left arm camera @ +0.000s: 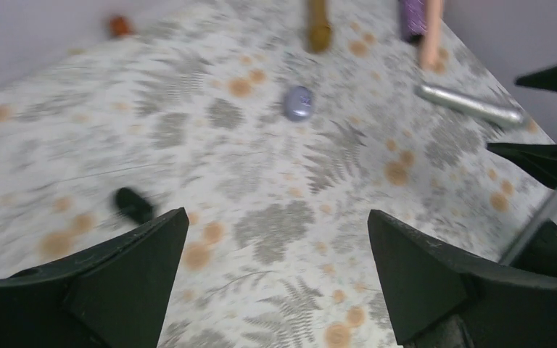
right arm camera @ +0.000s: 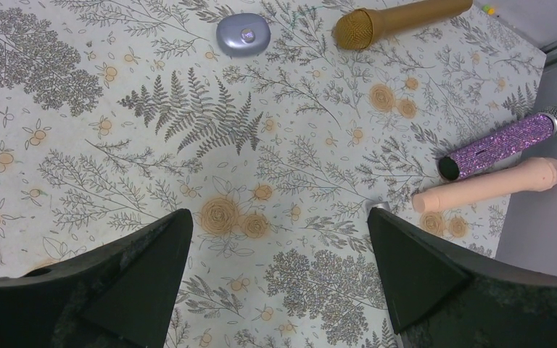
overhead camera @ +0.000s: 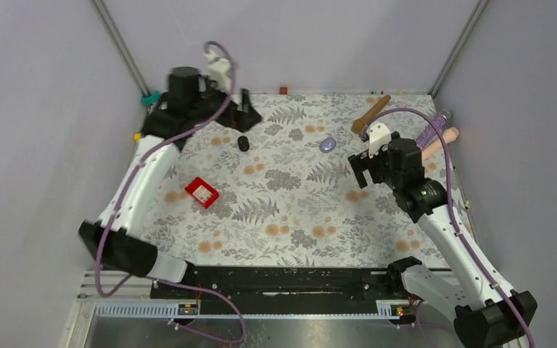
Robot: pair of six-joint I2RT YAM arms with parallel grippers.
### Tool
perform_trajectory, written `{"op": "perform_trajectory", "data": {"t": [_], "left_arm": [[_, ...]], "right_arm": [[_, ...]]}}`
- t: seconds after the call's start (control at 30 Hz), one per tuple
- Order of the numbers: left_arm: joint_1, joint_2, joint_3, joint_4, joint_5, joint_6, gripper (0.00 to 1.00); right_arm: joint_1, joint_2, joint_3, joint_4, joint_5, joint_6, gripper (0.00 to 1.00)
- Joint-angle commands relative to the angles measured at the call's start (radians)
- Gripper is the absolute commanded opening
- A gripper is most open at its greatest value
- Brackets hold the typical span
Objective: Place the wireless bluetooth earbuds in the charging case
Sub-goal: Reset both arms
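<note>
Near lilac case (overhead camera: 327, 145), gold microphone (overhead camera: 370, 114), red tray (overhead camera: 201, 192) well apart, both jaws wide

left gripper (left arm camera: 277, 215) jaws apart — black case (left arm camera: 133, 204) left, purple case (left arm camera: 298, 102) beyond

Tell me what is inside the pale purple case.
The pale purple case lies shut, only its rounded lid with a small middle mark showing. Its inside is covered, so whatever it holds cannot be seen.

The floral table (overhead camera: 283, 210) carries a red tray (overhead camera: 201, 192), black case (overhead camera: 243, 143), lilac case (overhead camera: 327, 144) and gold microphone (overhead camera: 370, 114).
</note>
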Motion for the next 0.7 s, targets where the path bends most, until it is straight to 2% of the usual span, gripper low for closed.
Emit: {"op": "perform_trajectory", "data": {"t": [0.0, 0.1, 0.17, 0.3, 0.43, 0.57, 0.67], "left_arm": [[0.212, -0.201, -0.11, -0.103, -0.036, 0.128, 0.98], [0.302, -0.326, -0.204, -0.147, -0.103, 0.205, 0.99], [0.346, -0.423, -0.342, -0.14, -0.118, 0.268, 0.99], [0.384, -0.651, -0.591, -0.054, -0.113, 0.314, 0.99], [0.402, -0.825, -0.765, 0.065, -0.158, 0.278, 0.99], [0.437, -0.935, -0.791, 0.127, -0.336, 0.237, 0.99], [0.44, -0.981, -0.733, 0.044, -0.333, 0.262, 0.99]], "right_arm": [[-0.008, -0.02, -0.006, 0.051, 0.027, 0.028, 1.0], [-0.007, -0.028, -0.012, 0.061, 0.028, 0.04, 1.0], [-0.008, -0.037, -0.017, 0.075, 0.036, 0.049, 1.0], [-0.009, -0.067, -0.039, 0.115, 0.056, 0.062, 0.99], [-0.009, -0.12, -0.057, 0.155, 0.076, 0.062, 0.99], [-0.009, -0.236, -0.025, 0.113, 0.173, 0.036, 0.99], [-0.009, -0.39, 0.01, 0.026, 0.24, 0.026, 1.0]]}}
